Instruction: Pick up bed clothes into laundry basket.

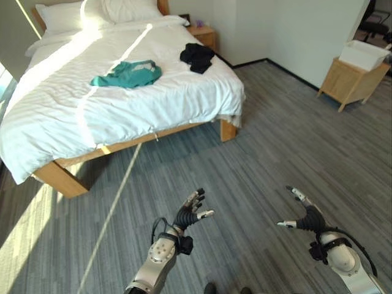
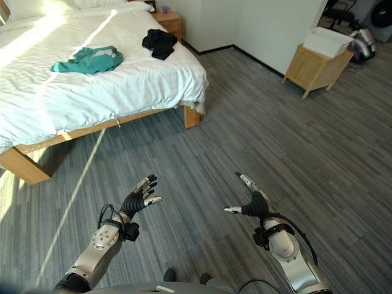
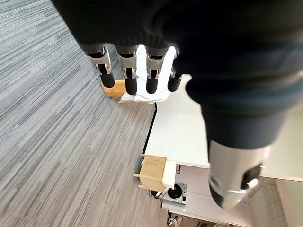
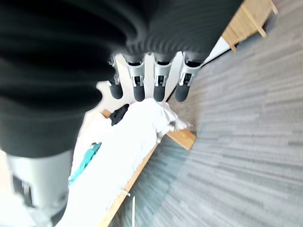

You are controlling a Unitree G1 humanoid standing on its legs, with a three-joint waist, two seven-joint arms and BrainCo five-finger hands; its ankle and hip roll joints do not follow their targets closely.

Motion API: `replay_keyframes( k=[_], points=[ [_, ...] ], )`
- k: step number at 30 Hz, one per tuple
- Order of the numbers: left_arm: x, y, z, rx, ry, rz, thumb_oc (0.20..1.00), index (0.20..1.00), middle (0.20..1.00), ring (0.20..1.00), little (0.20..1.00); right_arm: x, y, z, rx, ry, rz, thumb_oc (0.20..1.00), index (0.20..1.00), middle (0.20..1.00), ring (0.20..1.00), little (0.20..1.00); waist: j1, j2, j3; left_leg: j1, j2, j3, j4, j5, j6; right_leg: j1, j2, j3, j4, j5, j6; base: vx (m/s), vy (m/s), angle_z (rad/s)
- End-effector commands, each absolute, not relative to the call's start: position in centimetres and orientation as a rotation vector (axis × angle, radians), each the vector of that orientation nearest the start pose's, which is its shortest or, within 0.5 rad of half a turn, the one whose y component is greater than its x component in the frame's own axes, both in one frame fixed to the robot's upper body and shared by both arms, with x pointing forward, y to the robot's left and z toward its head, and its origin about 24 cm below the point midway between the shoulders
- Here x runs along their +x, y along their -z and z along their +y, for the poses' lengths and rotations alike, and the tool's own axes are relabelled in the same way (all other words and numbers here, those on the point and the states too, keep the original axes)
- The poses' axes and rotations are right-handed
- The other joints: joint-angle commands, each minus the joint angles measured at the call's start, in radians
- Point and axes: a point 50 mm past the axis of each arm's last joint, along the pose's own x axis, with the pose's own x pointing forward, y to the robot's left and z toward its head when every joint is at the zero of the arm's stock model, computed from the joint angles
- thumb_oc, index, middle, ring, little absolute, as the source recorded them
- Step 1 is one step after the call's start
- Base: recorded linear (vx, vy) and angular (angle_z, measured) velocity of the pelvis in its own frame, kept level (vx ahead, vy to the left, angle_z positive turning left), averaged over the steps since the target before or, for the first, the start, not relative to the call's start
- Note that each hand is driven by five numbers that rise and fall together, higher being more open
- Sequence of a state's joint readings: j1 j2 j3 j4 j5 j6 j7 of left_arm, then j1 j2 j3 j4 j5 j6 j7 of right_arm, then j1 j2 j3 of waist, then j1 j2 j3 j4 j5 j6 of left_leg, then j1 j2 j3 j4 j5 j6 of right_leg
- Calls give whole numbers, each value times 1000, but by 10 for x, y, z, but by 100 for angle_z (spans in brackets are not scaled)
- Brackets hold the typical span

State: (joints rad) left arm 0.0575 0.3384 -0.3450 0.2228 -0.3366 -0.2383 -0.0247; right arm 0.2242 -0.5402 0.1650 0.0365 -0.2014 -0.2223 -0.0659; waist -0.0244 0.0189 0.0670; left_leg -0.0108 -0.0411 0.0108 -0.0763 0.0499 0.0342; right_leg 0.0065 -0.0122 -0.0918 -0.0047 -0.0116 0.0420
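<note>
Teal garment [image 1: 127, 74] and black garment [image 1: 196, 57], upper left on the bed [image 1: 153, 110]: soft, light; pinch a raised fold. Left robot hand [image 1: 192, 211] and right robot hand [image 1: 304, 215] released, empty, at lower frame.

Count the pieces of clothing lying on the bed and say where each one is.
2. A teal garment lies crumpled near the middle of the bed. A black garment lies bunched by the bed's edge nearest the nightstand. More may be hidden.
</note>
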Motion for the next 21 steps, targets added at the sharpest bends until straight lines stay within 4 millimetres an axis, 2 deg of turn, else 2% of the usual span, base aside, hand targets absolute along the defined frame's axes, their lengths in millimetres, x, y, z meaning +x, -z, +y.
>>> replay_keyframes(
  k=[1, 5, 6, 7, 8, 9, 10, 11, 12, 13, 15, 16, 17, 18, 19, 20, 21],
  points=[
    [235, -25, 162, 85, 279, -51, 1000, 1000, 1000, 1000, 1000, 204, -43, -210, -721, -206, -104, 1000, 1000, 1000, 1000, 1000, 16, -50, 1, 18, 34, -69, -11, 30, -79, 40, -66, 9, -68, 74, 89, 8, -29, 17],
    [230, -20, 165, 66, 252, -29, 1000, 1000, 1000, 1000, 1000, 201, -37, -209, -709, -217, -81, 1000, 1000, 1000, 1000, 1000, 17, -53, 7, 28, 39, -80, -11, 26, -73, 32, -51, 19, -43, 54, 76, 4, -58, 14],
    [229, -21, 166, 65, 243, -27, 1000, 1000, 1000, 1000, 1000, 202, -38, -209, -710, -225, -80, 1000, 1000, 1000, 1000, 1000, 20, -63, 34, -3, 38, -78, 87, 9, -73, 32, -53, 34, -32, 46, 63, -44, -56, -2],
    [230, -21, 167, 65, 243, -27, 1000, 1000, 1000, 1000, 1000, 202, -38, -208, -709, -225, -81, 1000, 1000, 1000, 1000, 1000, 20, -64, 34, -13, 37, -78, 104, -1, -73, 29, -53, 35, -31, 45, 63, -50, -97, -8],
    [229, -23, 167, 68, 244, -31, 1000, 1000, 1000, 1000, 1000, 202, -40, -208, -704, -225, -92, 1000, 1000, 1000, 1000, 1000, 25, -71, 52, -50, 29, -71, 178, 7, -84, 37, -52, 42, -32, 43, 53, 35, -111, -11],
    [227, -22, 166, 64, 246, -27, 1000, 1000, 1000, 1000, 1000, 202, -42, -210, -693, -217, -101, 1000, 1000, 1000, 1000, 1000, 32, -75, 74, -100, 27, -71, 306, 8, -103, 60, -43, 52, -42, 33, 42, 20, -216, -7],
    [229, -21, 163, 64, 252, -20, 1000, 1000, 1000, 1000, 1000, 203, -43, -212, -691, -203, -101, 1000, 1000, 1000, 1000, 1000, 56, -84, 116, -212, 27, -77, 492, 132, -135, 89, -37, 56, -50, 26, 22, 9, -171, 2],
    [230, -22, 163, 65, 253, -23, 1000, 1000, 1000, 1000, 1000, 204, -44, -213, -691, -200, -104, 1000, 1000, 1000, 1000, 1000, 53, -78, 116, -231, 30, -84, 515, 127, -138, 84, -31, 52, -51, 28, 21, -16, -176, 6],
    [232, -22, 161, 69, 249, -27, 1000, 1000, 1000, 1000, 1000, 207, -46, -214, -694, -192, -113, 1000, 1000, 1000, 1000, 1000, 62, -83, 128, -282, 24, -80, 572, 152, -133, 95, -27, 56, -59, 20, 11, 46, -129, -4],
    [232, -22, 161, 75, 249, -28, 1000, 1000, 1000, 1000, 1000, 210, -47, -214, -699, -185, -116, 1000, 1000, 1000, 1000, 1000, 67, -90, 131, -325, 13, -64, 600, 137, -117, 104, -25, 62, -66, 13, 6, 129, -182, -15],
    [229, -17, 158, 48, 241, -6, 1000, 1000, 1000, 1000, 1000, 212, -49, -211, -703, -182, -128, 1000, 1000, 1000, 1000, 1000, 81, -85, 128, -391, -7, -29, 546, 110, -91, 128, -11, 80, -78, -9, 2, 285, -104, -12],
    [227, -14, 157, 22, 226, 9, 1000, 1000, 1000, 1000, 1000, 213, -49, -209, -695, -187, -131, 1000, 1000, 1000, 1000, 1000, 100, -79, 116, -383, -17, 6, 437, 91, -70, 139, -4, 104, -82, -31, 5, 603, -12, -13],
    [225, -8, 154, 11, 229, 36, 1000, 1000, 1000, 1000, 1000, 217, -48, -205, -691, -197, -139, 1000, 1000, 1000, 1000, 1000, 119, -47, 98, -375, 2, 35, 217, 130, -72, 166, 30, 128, -83, -65, 11, 507, 11, -20],
    [225, -8, 154, 10, 228, 36, 1000, 1000, 1000, 1000, 1000, 218, -48, -205, -692, -198, -138, 1000, 1000, 1000, 1000, 1000, 123, -52, 99, -358, -1, 42, 190, 143, -72, 167, 23, 134, -83, -66, 11, 489, 9, -43],
    [224, -6, 154, 10, 225, 42, 1000, 1000, 1000, 1000, 1000, 222, -48, -204, -709, -201, -142, 1000, 1000, 1000, 1000, 1000, 142, -46, 97, -367, 4, 68, 80, 187, -85, 187, 29, 146, -83, -90, 15, 287, -23, -44],
    [224, -6, 153, 13, 228, 43, 1000, 1000, 1000, 1000, 1000, 226, -50, -203, -723, -201, -148, 1000, 1000, 1000, 1000, 1000, 155, -42, 96, -391, 9, 73, 30, 197, -92, 204, 30, 152, -83, -102, 19, 729, 24, -63],
    [219, -5, 158, 5, 209, 48, 1000, 1000, 1000, 1000, 1000, 229, -50, -195, -741, -235, -165, 1000, 1000, 1000, 1000, 1000, 200, -44, 54, -403, 0, 30, -4, 234, -69, 262, 28, 207, -83, -131, 26, 569, 29, -50]
  ],
)
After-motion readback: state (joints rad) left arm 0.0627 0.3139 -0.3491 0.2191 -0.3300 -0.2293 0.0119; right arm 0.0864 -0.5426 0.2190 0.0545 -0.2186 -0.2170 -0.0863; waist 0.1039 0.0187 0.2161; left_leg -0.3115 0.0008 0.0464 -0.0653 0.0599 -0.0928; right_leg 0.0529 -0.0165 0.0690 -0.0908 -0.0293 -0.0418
